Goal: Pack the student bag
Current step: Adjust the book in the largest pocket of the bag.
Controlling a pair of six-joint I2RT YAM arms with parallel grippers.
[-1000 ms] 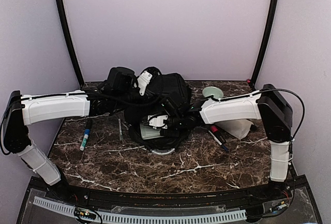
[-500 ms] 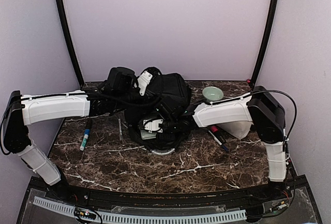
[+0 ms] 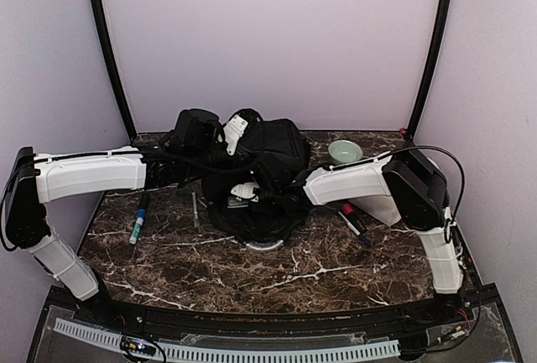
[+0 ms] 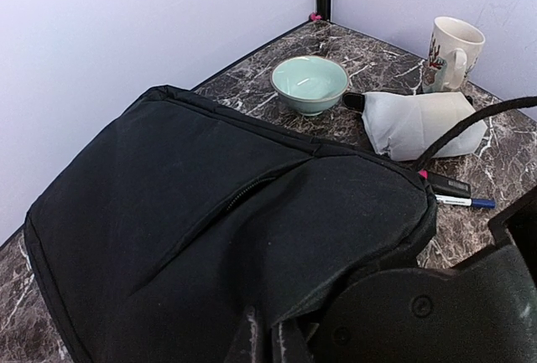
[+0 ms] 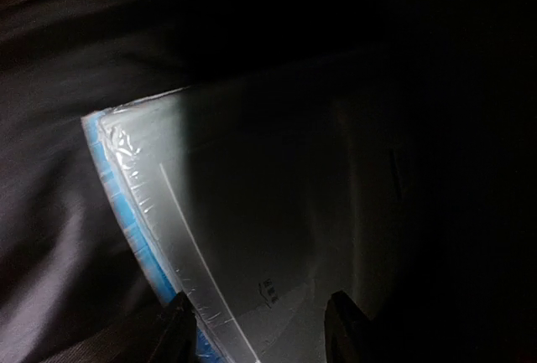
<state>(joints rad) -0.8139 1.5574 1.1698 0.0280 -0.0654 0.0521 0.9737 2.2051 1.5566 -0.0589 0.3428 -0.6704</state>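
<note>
Student bag (image 4: pixel 210 212) lies mid-surface (image 3: pixel 336 271). Left end effector (image 4: pixel 268 342) is clenched on its fabric, lifting the mouth. Right end effector (image 5: pixel 260 325) is inside, fingers apart over a plastic-wrapped pack (image 5: pixel 252 212). Risks: the pack corner snags the lining, or the left pinch slips and the mouth collapses.

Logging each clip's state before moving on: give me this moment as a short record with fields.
bag: student bag, lying mid-table
left gripper: shut on the bag's fabric
right gripper: inside the dark bag, straddling a plastic-wrapped packet; grip unclear
right of bag: bowl, white pouch, mug, markers
</note>
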